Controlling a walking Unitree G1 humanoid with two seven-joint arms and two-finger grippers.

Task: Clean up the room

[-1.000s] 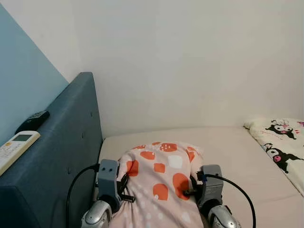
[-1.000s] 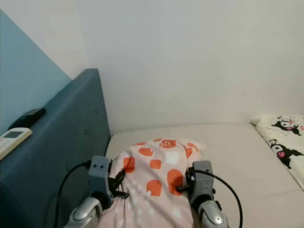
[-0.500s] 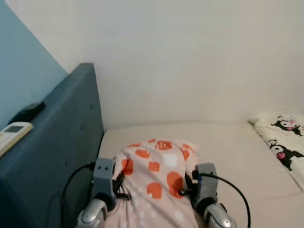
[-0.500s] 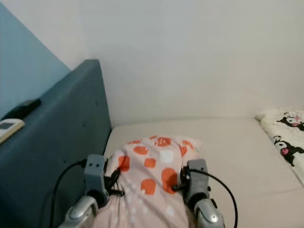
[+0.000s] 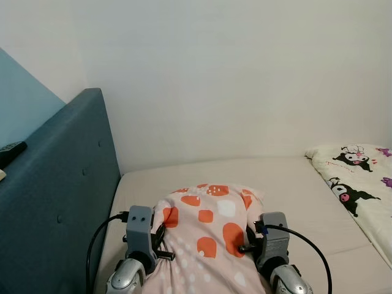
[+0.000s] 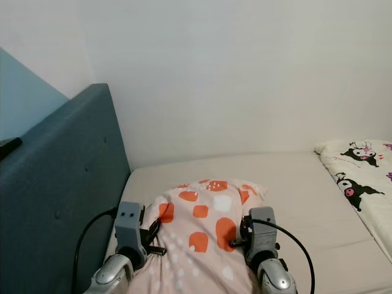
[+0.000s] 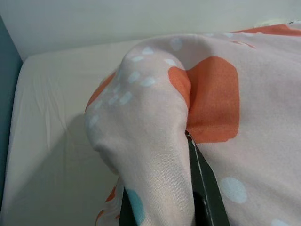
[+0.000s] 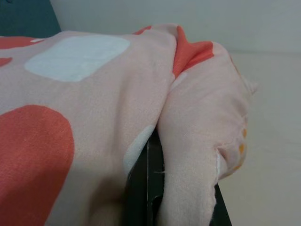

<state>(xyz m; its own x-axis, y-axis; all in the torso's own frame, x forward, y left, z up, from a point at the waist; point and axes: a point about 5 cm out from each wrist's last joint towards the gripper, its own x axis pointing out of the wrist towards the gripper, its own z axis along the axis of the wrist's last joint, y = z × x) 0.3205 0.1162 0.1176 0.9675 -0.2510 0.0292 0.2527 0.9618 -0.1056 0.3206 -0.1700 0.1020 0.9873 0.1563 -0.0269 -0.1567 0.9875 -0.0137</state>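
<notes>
1. a pink pillow point(image 5: 205, 236) with orange and white patches is carried between the two end effectors, above the bare mattress point(image 5: 288, 190). it is judged mid-carry, not yet set down.
2. the left end effector point(image 7: 160, 207) is clamped on the pillow's left side; in the left wrist view a fold of fabric is pinched between its black fingers point(image 7: 207, 188).
3. the right end effector point(image 8: 181, 188) is closed on the pillow's right side; in the right wrist view a pillow corner is squeezed between its fingers point(image 8: 138, 188).
4. what is left, as a judgement: the pillow must be lowered onto the mattress, probably toward the headboard point(image 5: 61, 196), then released. other tidying cannot be judged from these views.
5. just left of the left end effector stands the headboard, its padded face close to that arm's cable. little room is left on that side, so a leftward swing could rub it.
6. ahead of both end effectors an open stretch of mattress runs to the wall point(image 5: 245, 79); forward room is ample.
7. well to the right of the right end effector lies a cartoon-print quilt point(image 5: 355, 187), apart from the pillow. the mattress between them is bare.
8. a dark remote point(image 5: 9, 150) rests on the headboard top, far left of the left end effector.
</notes>
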